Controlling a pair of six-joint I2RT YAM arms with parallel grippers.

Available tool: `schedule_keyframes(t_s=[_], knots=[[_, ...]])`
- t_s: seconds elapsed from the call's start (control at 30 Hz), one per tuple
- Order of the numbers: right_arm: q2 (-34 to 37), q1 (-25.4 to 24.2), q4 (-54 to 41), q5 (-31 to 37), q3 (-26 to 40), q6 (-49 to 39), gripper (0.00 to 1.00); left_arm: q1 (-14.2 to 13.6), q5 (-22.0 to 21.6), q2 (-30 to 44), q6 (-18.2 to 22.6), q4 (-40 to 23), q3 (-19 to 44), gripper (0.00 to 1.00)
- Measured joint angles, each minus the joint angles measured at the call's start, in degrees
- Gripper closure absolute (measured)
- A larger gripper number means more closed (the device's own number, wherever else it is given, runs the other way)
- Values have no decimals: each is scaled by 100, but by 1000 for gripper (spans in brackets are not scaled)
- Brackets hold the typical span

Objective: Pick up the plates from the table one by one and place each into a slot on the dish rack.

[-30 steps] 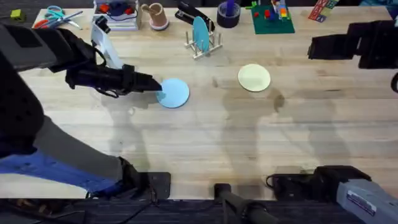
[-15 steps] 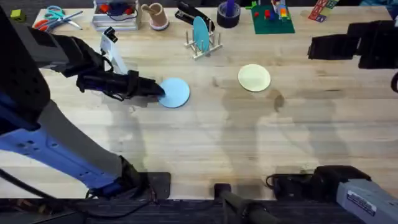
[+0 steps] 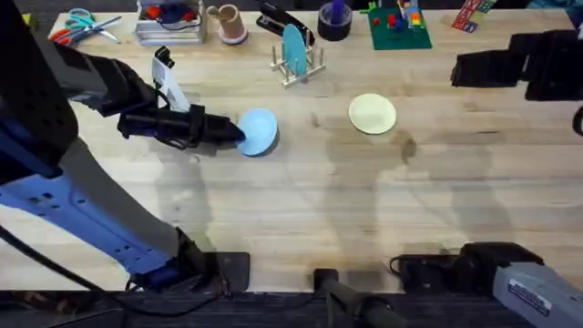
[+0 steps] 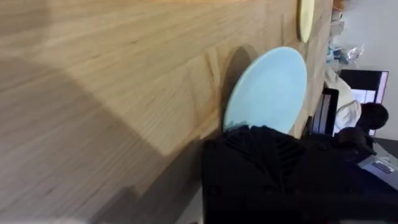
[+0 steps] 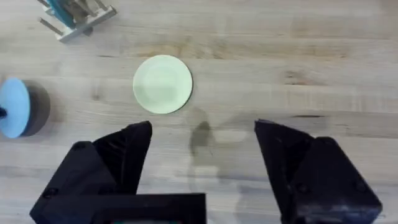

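The left gripper [image 3: 239, 134] is pinching the light blue plate [image 3: 259, 133] by its rim, tilting it off the table [image 3: 301, 200] left of centre; the right gripper [image 5: 202, 146] is hanging spread apart near the right edge; the cream plate [image 3: 372, 114] is lying flat beyond centre; another blue plate [image 3: 293, 48] is standing upright in the dish rack [image 3: 297, 62] near the far edge.

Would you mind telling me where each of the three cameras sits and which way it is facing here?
Overhead: fixed above the arms' bases, looking down and forward over the table; both arms show, the left gripper gripping the blue plate, with the dish rack beyond.
Left wrist: on the left arm, looking along the tabletop; its black fingers clamp the tilted blue plate.
Right wrist: high on the right arm, looking down; the open right gripper frames the cream plate.
Shared: both wrist views show the blue and cream plates.
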Motion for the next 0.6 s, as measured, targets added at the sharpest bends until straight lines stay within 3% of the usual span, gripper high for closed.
schedule_keyframes(t_s=[0.2,0.4,0.6], knots=[[0,0,138,-169,0,92,8,0,1,0,1,-1,0,960],[220,43,312,-1037,46,240,7,0,1,-2,-1,-1,0,960],[947,357,589,-1832,52,481,7,0,1,0,-1,-1,0,960]])
